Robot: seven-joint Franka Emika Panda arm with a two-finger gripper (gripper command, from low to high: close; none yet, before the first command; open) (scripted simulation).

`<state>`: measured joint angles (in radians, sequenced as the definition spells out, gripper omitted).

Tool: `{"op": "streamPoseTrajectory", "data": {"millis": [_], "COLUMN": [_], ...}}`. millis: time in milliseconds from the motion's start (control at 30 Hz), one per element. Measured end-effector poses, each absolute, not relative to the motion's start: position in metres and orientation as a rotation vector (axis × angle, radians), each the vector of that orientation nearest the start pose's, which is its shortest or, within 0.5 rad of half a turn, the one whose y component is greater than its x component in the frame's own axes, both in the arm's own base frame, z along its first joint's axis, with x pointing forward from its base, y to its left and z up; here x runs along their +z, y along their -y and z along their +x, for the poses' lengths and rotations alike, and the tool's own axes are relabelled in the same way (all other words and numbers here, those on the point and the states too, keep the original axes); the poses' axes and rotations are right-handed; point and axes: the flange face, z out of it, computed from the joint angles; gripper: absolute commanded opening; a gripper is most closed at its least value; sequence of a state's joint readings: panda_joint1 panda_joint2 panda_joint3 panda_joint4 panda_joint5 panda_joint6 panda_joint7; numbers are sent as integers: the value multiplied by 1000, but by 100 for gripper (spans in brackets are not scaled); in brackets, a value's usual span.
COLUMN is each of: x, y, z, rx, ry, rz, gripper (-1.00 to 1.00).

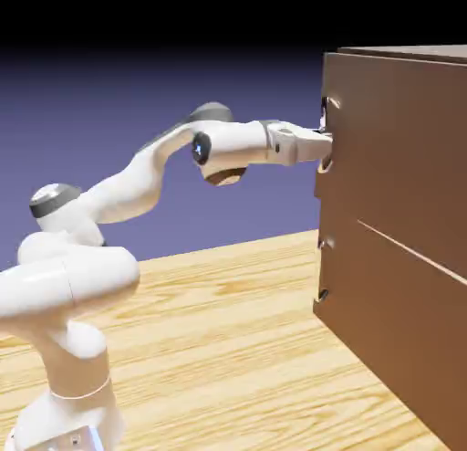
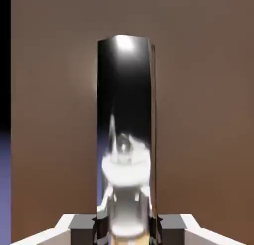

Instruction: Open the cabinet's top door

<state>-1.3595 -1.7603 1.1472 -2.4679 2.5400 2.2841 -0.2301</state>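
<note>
1. Fingertips (image 2: 82, 229) of the end effector (image 2: 127, 230) show at the bottom edge of the hand view, one on each side of the handle (image 2: 124, 90), pinching it between them. Their lower parts are cut off by the frame.
2. The handle, a shiny upright metal bar, rises from the bottom middle to the upper middle of the hand view, directly between and above the fingertips in that picture. Bright reflections cover its lower half, so its outline is hard to make out there.
3. Behind the handle, the top door (image 2: 54, 115) fills most of the hand view, brown and plain, with one edge upright near the far left.
4. In the exterior view, the white arm (image 1: 119, 194) climbs from the lower left and reaches to the upper right, its base cut off at the bottom.
5. Its hand meets the cabinet (image 1: 401, 166) at the upper right; the contact is small and partly hidden there. The top door is seen at a slant, and the cabinet runs out of the frame.
6. Pale wooden surface (image 1: 219, 321) spans the lower middle, with a blue-violet backdrop (image 1: 91, 102) beyond.
</note>
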Motion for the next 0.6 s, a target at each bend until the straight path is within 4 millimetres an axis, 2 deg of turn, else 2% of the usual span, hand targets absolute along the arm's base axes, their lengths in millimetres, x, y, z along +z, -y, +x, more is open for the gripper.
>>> {"op": "streamPoseTrajectory", "data": {"millis": [167, 367, 600], "x": [523, 523, 523], "y": [-79, -43, -3], "z": [390, 333, 286], "rx": [-1629, -1533, -1443], "ry": [-536, -403, -285], "rz": [-1766, -1763, -1755], "gripper": [-100, -100, -100]}}
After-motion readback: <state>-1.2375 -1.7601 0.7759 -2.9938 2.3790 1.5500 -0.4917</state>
